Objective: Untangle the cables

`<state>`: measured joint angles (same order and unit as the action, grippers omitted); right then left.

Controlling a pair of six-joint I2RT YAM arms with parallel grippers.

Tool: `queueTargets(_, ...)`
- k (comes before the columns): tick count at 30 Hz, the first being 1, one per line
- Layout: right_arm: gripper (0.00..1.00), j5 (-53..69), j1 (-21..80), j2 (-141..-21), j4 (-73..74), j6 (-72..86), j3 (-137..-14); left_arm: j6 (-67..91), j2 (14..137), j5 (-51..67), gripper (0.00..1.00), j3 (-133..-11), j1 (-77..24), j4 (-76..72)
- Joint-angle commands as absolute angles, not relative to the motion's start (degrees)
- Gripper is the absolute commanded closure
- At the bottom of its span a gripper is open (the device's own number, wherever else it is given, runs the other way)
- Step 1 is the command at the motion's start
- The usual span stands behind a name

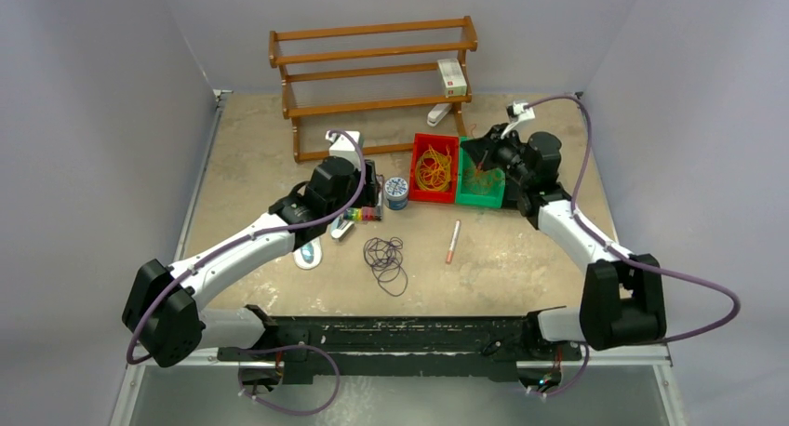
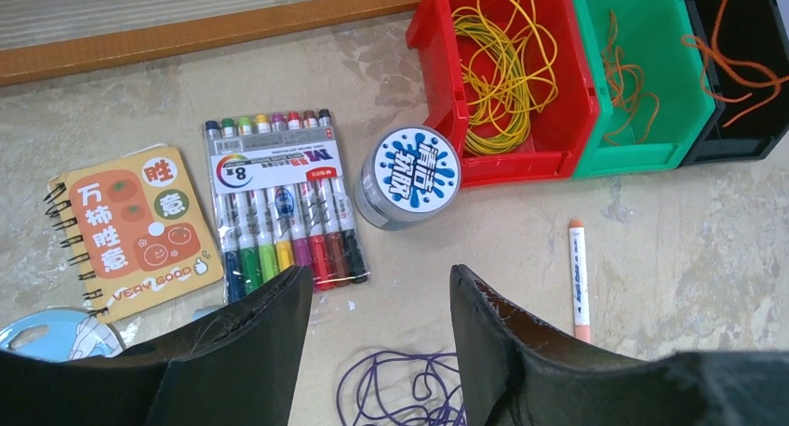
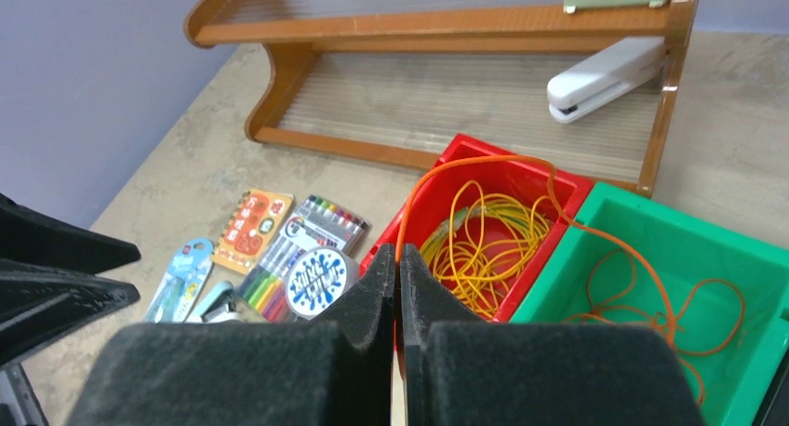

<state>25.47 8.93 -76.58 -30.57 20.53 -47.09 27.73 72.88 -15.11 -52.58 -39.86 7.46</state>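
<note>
Wooden and three-railed, a rack (image 1: pixel 372 73) stands at the far side of the beige tabletop (image 1: pixel 540 259). From above we see a red plastic bin (image 1: pixel 434 197) just in front of it holding yellow wire loops (image 1: pixel 433 168), with a green plastic bin (image 1: pixel 479 195) against its right side. Dark purple wire loops (image 1: pixel 385 261) lie loose on the tabletop, well apart from both bins. A white pen with an orange end (image 1: pixel 453 241) lies between them and the green bin. The right arm (image 1: pixel 558 221) reaches over the green bin and covers part of it.

From the left wrist we find the left pincer (image 2: pixel 377 300) partly open and empty, the purple loops showing between its fingers. Beyond it lie a pack of coloured markers (image 2: pixel 284 203) labelled "8", a spiral notebook (image 2: pixel 130 231) reading "VERY GOOD", and a round tin with a blue-splash lid (image 2: pixel 407 177) just beside the red bin's near corner.

From the right wrist we see the right pincer (image 3: pixel 397 272) clamped on a strand of the orange-red wire loops (image 3: pixel 484 158). It arcs over the red bin and down into the green one, where more orange loops lie. A white stapler (image 3: pixel 605 73) rests on the rack's lower shelf.
</note>
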Motion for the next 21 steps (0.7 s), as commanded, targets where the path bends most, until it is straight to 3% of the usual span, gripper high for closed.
queueTargets(1,1.0,26.8,8.6,-77.7,-38.1,18.9,-45.1,28.2,71.3,-16.5,0.45,-51.6,-39.6,6.2)
queueTargets(21,1.0,16.9,8.3,-83.1,-36.7,20.4,-45.2,27.6,71.3,-16.9,0.45,-51.8,-39.6,6.4)
